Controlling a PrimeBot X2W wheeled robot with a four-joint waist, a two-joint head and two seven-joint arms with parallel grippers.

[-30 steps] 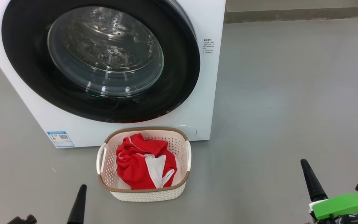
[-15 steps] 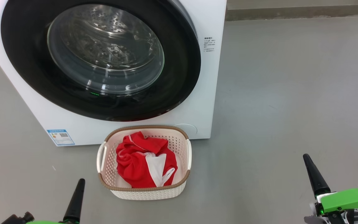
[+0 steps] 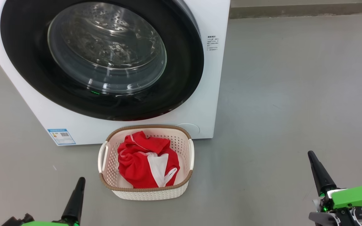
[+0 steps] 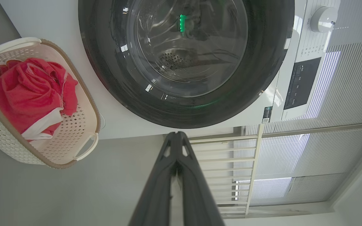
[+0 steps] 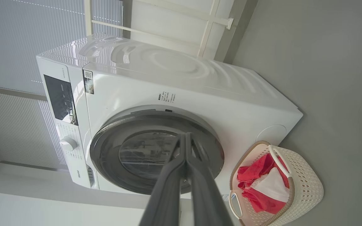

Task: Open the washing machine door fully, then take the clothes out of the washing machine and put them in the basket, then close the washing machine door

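The washing machine point(image 3: 214, 18) stands white at the upper left, and its door point(image 3: 27, 62) lies shut against the front, black rim around the clear glass bowl. The steel drum shows through the glass. Right before the machine on the floor sits the cream basket point(image 3: 148, 127), holding the red and white clothes point(image 3: 137, 163). My left gripper point(image 3: 79, 183) hangs shut and empty at the lower left, short of the basket. At the lower right, far from both, my right gripper point(image 3: 312, 157) is also shut and empty. Each wrist view shows its fingers pressed together, left gripper point(image 4: 177, 134) and right gripper point(image 5: 185, 135).
Bare grey floor point(image 3: 294, 94) spreads to the right of the machine up to a wall base point(image 3: 303, 14). A blue-and-white label sticker point(image 3: 61, 136) marks the machine's lower front. The control panel point(image 5: 60, 97) and a knob point(image 5: 68, 143) sit on the machine's top strip.
The whole head view has shifted slightly, so the camera moved. Both grippers stand a little higher in the picture. The door, basket and clothes are unchanged.
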